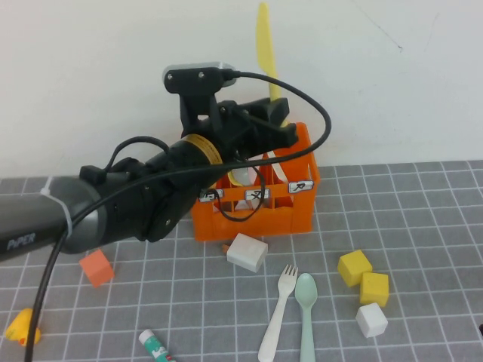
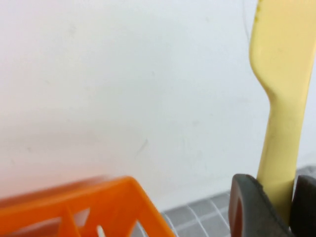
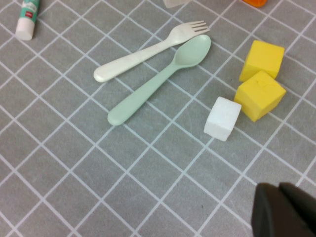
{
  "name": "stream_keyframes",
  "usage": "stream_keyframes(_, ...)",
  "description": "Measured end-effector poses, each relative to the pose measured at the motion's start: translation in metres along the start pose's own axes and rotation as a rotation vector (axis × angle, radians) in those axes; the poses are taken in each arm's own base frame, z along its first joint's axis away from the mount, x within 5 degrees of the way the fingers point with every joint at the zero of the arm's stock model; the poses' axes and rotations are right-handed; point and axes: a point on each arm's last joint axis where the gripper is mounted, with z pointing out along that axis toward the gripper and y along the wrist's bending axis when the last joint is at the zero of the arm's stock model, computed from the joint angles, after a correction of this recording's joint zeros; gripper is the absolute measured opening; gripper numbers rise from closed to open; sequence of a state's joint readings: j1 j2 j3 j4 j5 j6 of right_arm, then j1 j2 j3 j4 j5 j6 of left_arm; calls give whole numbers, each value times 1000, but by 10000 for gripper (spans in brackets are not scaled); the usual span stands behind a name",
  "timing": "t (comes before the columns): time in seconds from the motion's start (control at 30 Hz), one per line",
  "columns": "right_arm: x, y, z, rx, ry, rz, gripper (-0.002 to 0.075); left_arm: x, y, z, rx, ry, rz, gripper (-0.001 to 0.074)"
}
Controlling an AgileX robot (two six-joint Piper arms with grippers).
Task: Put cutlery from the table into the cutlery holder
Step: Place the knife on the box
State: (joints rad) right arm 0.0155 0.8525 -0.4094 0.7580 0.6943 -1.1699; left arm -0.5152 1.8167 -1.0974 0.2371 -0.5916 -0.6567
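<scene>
From the high view, the big dark left arm (image 1: pixel 98 211) is reaching in from the left edge of the table (image 1: pixel 423 226), closest to the camera. Its left gripper (image 1: pixel 281 121) is hovering just over the cutlery holder (image 1: pixel 256 204), which is sitting near the far edge by the white wall. The fingers are pinching the yellow knife (image 1: pixel 266 49), which is standing straight up with its blade pointing at the ceiling. The white fork (image 1: pixel 278 313) and the mint-green spoon (image 1: pixel 306 317) are lying side by side near the front edge. Two yellow cubes (image 1: pixel 364 277) and a small white cube (image 1: pixel 371 320) are sitting to their right. A bigger white block (image 1: pixel 247 252) is resting in front of the holder. An orange cube (image 1: pixel 96 267) and a green-and-white tube (image 1: pixel 157 346) are lying toward the front left corner.

In the left wrist view, the dark fingers (image 2: pixel 249 207) are squeezing the knife handle (image 2: pixel 279 128) tight. One orange corner of the holder (image 2: pixel 98 205) is showing below.

In the right wrist view, a dark bit of the right gripper (image 3: pixel 284 212) is showing over the grey tiles near the front right corner. Its fingers are closed. The fork (image 3: pixel 148 49) and spoon (image 3: pixel 158 81) are lying almost touching, and the cubes (image 3: pixel 259 81) are sitting close by.
</scene>
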Motion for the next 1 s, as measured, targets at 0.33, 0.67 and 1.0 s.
stream_keyframes(0.33,0,0,0,0,0,0,-3,15,13,13,81,-117,38,143)
stream_keyframes(0.67,1,3,0,-30,13,0,-3,58,38,29,88,-183,105,143)
stream_keyframes(1.0,2,5,0,-51,23,-1,-3,87,50,34,81,-111,124,143)
